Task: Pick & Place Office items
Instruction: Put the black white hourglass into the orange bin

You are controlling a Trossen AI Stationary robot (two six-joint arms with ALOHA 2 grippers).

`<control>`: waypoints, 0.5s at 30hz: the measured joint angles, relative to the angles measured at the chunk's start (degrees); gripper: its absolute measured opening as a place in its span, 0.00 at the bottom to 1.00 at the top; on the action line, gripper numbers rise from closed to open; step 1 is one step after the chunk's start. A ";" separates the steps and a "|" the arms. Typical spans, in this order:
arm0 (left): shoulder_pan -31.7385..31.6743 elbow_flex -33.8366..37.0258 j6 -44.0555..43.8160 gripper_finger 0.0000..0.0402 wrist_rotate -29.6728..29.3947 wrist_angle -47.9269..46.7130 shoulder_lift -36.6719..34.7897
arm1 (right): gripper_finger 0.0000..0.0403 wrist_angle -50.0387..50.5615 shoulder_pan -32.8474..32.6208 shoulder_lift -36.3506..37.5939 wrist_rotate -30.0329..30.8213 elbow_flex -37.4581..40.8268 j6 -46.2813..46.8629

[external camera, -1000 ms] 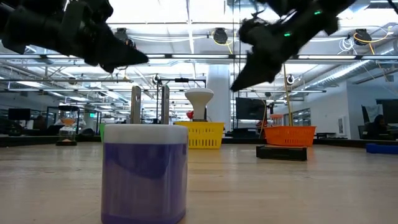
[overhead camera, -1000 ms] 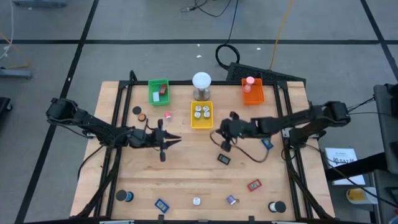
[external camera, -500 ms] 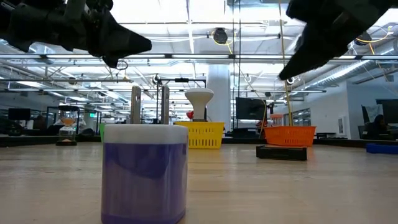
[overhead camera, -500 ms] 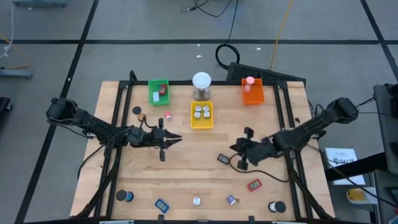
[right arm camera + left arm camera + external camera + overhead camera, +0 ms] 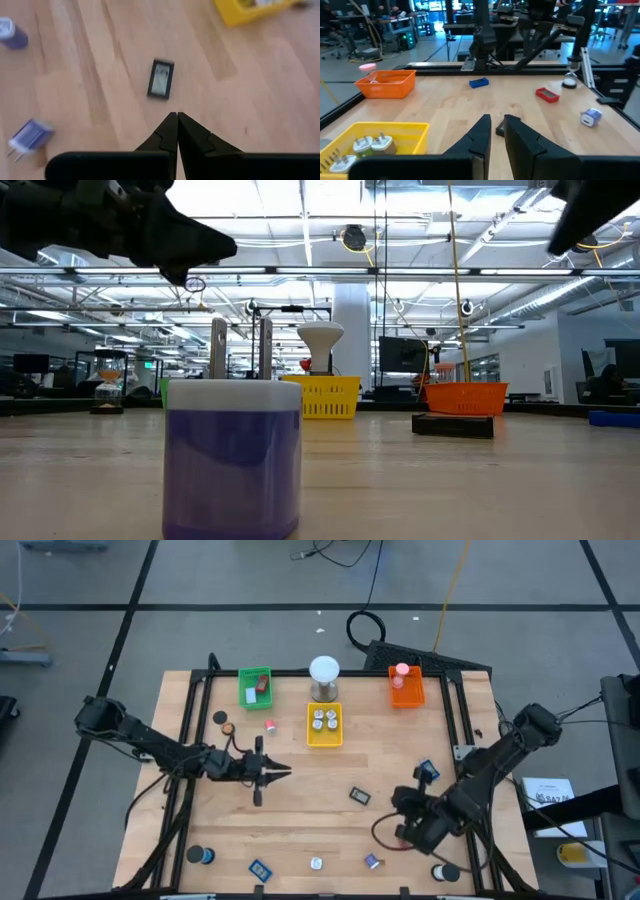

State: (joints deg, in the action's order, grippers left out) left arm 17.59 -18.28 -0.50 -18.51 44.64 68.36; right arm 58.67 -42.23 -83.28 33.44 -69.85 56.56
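1. Right gripper (image 5: 176,131): fingers pressed together, nothing between them. In the high view it hangs over the near right part of the table (image 5: 300,810), close above where a red piece shows in the left wrist view (image 5: 547,94).
2. Just beyond its tips lies a dark rectangular piece (image 5: 161,79), flat on the wood, apart from the gripper.
3. Left gripper (image 5: 496,131): fingers nearly together, a narrow slit between, holding nothing; it hovers mid-left of the table.
4. Remaining office items sit along the near edge: blue rectangular piece, purple-and-white plug (image 5: 11,33), black-ended hourglass (image 5: 203,856).
5. Yellow tray (image 5: 324,726), green tray (image 5: 255,686) and orange tray (image 5: 406,688) stand at the far side.
6. Judgement: step is approach to a pick. Next move calls for parting the right fingers, then descending squarely over one piece.
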 joint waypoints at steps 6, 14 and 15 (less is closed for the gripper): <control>1.26 -0.02 0.21 0.13 -0.01 -0.45 0.00 | 0.00 18.35 -6.22 -9.00 -8.92 -11.65 15.13; 1.29 -0.02 0.02 0.13 -0.01 -1.20 0.02 | 0.06 25.34 -15.70 -16.22 -25.67 -16.78 34.32; 1.29 -0.02 0.01 0.13 -0.02 -1.20 0.02 | 0.09 25.03 -16.74 -16.48 -27.37 -16.80 36.33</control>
State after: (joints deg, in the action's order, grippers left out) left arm 18.87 -18.31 -0.49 -18.53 43.44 68.38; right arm 83.70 -58.97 -99.76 6.08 -86.65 92.89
